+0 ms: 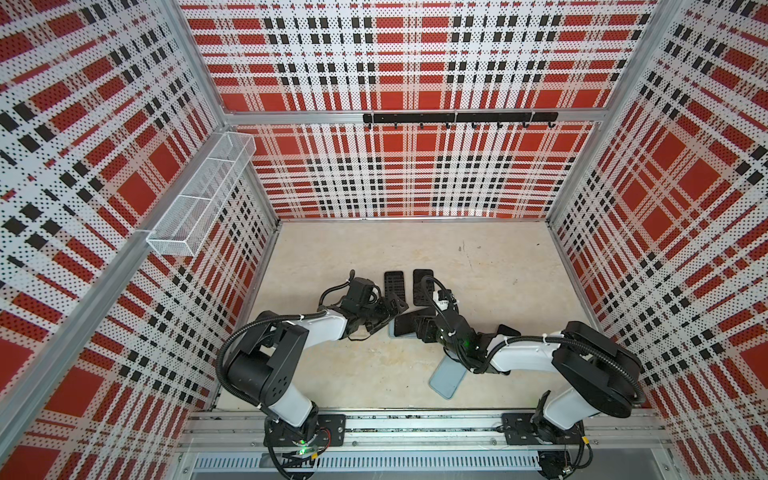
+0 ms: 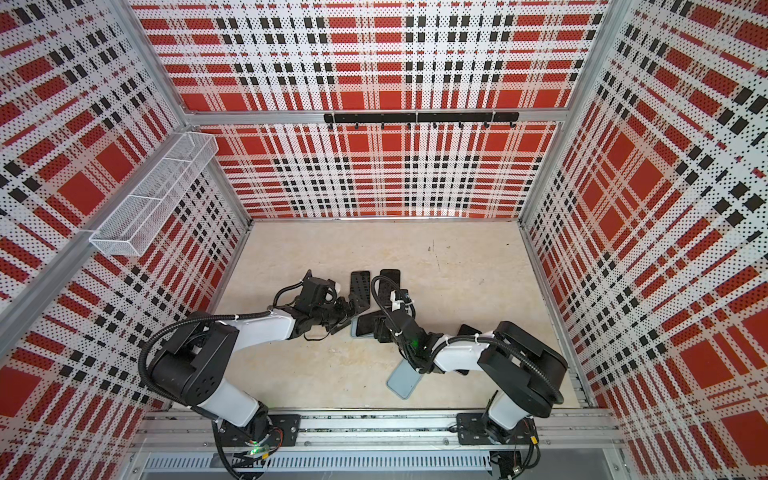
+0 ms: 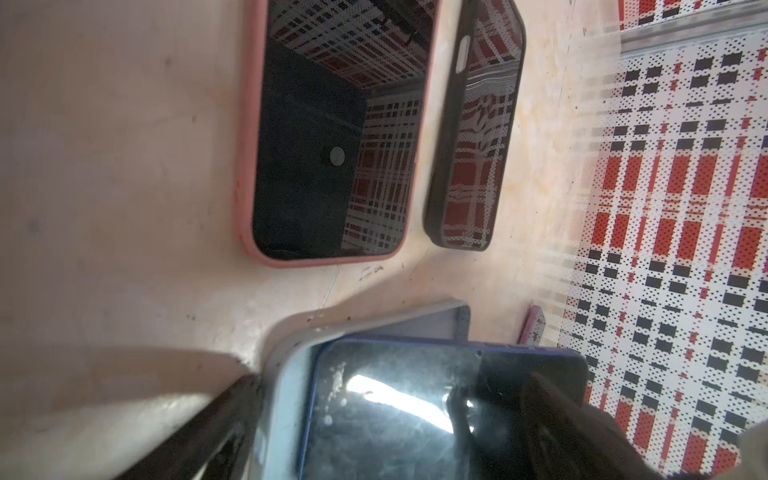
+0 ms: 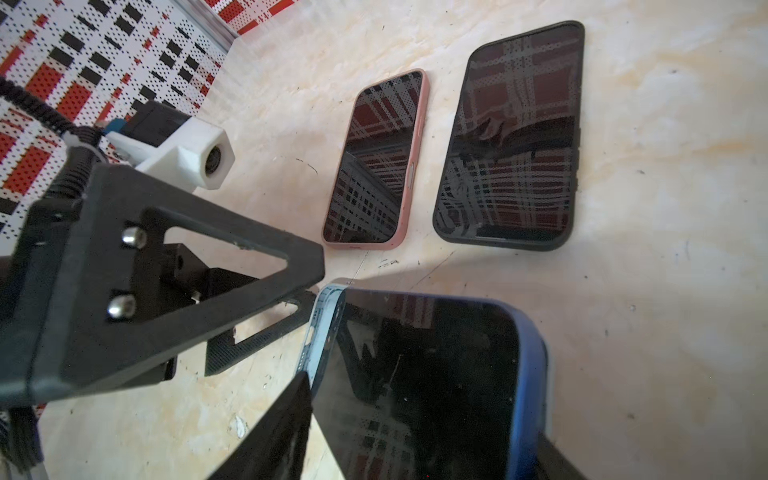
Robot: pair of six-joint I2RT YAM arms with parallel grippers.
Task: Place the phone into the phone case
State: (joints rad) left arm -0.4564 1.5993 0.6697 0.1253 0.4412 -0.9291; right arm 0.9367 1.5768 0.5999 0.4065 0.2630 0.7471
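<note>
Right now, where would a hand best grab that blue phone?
I'd pinch the blue phone by its long edges, coming down from above. It lies screen up on the pale case, so those thin sides are the only opposing faces within reach.

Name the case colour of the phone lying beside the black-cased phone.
Pink case; clearest in right wrist view.

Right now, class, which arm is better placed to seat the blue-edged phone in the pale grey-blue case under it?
Probably right: the right gripper stands open astride the blue-edged phone, so it could press it into the pale grey-blue case. The left gripper, open too, only flanks the case's corner.
</note>
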